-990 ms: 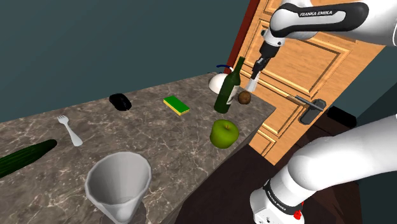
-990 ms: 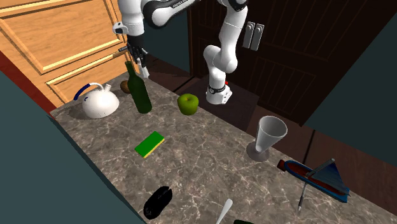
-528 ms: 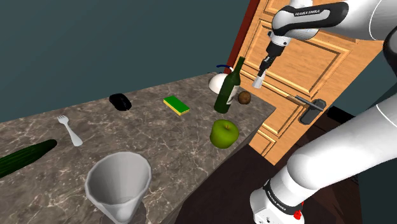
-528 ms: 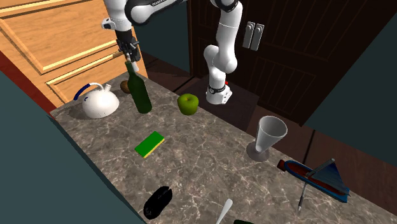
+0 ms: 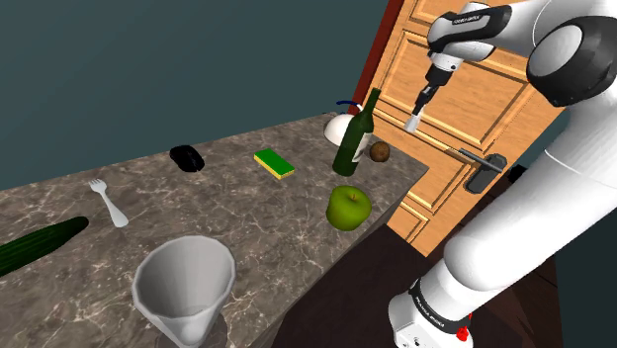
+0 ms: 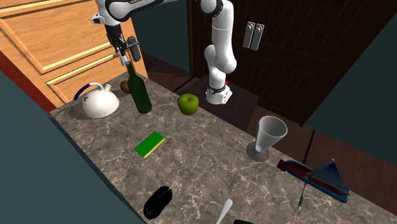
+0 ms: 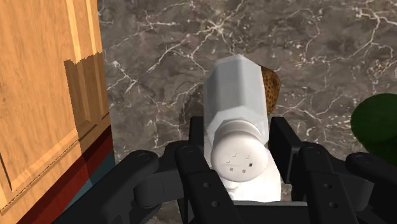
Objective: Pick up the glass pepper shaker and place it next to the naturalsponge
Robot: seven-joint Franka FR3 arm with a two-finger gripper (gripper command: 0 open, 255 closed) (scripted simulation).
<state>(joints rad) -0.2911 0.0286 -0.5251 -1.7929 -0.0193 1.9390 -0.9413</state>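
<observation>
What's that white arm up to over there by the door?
The arm's black gripper is shut on a small white pepper shaker and holds it in the air above the corner of the marble counter by the wooden door, near the green bottle and a brown round thing. The green and yellow sponge, beside which the shaker is meant to go, lies further along the counter. The shaker is not yet set down.

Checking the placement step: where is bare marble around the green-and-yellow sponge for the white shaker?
Bare marble lies between the green-and-yellow sponge and the black computer mouse, and wider between the sponge and the green apple. Crowded: the corner with the dark green bottle, white kettle and brown round fruit. The black gripper holds the white shaker over it.
</observation>
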